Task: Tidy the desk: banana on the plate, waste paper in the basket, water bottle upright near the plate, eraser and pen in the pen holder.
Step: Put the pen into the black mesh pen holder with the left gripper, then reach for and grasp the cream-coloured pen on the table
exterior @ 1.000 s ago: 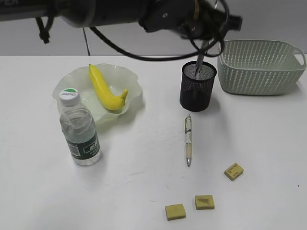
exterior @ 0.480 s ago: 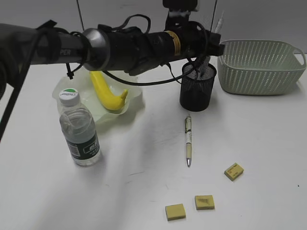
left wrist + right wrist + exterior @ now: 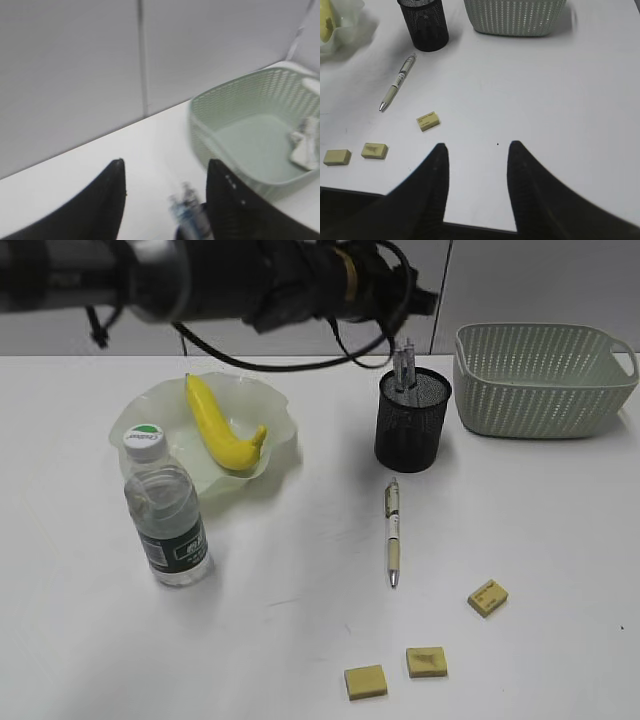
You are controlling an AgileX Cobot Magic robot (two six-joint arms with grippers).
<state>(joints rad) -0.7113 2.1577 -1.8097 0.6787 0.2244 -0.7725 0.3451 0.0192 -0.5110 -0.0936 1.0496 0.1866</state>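
Note:
The banana (image 3: 222,425) lies on the pale-green plate (image 3: 275,400). The water bottle (image 3: 166,520) stands upright in front of the plate. The black mesh pen holder (image 3: 413,430) has pens (image 3: 405,362) standing in it. One pen (image 3: 392,533) lies on the desk (image 3: 300,640), with three yellow erasers (image 3: 487,597) (image 3: 426,661) (image 3: 365,681) nearer the front. The waste paper (image 3: 305,145) lies in the basket (image 3: 225,120). My left gripper (image 3: 167,165) is open and empty just above the pen tops (image 3: 187,212). My right gripper (image 3: 477,146) is open and empty, above bare desk near the front edge.
The basket (image 3: 540,380) stands at the back right, beside the pen holder. My left arm (image 3: 250,280) stretches across the back of the desk above the plate. The right wrist view shows the loose pen (image 3: 397,82), the erasers (image 3: 427,121) and the holder (image 3: 422,25).
My left gripper has drawn back from the pen holder. The pen it had at the cup now stands in the holder, free of the jaws.

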